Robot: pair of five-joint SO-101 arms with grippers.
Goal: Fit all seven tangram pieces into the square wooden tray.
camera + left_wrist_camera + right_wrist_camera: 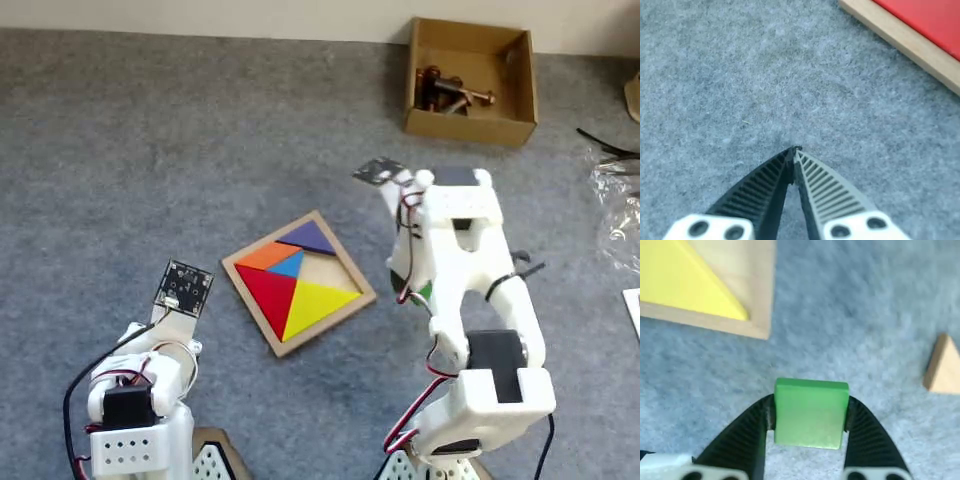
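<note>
Right tool [810, 414] is clamped on the green square [811, 400] over the grey table [150, 150], just off the tray [764, 285] corner by the yellow triangle [685, 280]. A bare wood triangle [943, 366] lies nearby. Left tool [794, 152] is pinched closed on nothing, beside the tray edge near the red piece [930, 20]. A cardboard box [470, 80] sits well apart.

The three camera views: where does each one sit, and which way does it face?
High view: fixed overhead, looking down on tray, left arm, right arm.
Left wrist view: on that arm, facing the grey felt; left gripper shut.
Right wrist view: on that arm, facing down; right gripper holds the green piece.
Shared: all show the tray.
</note>
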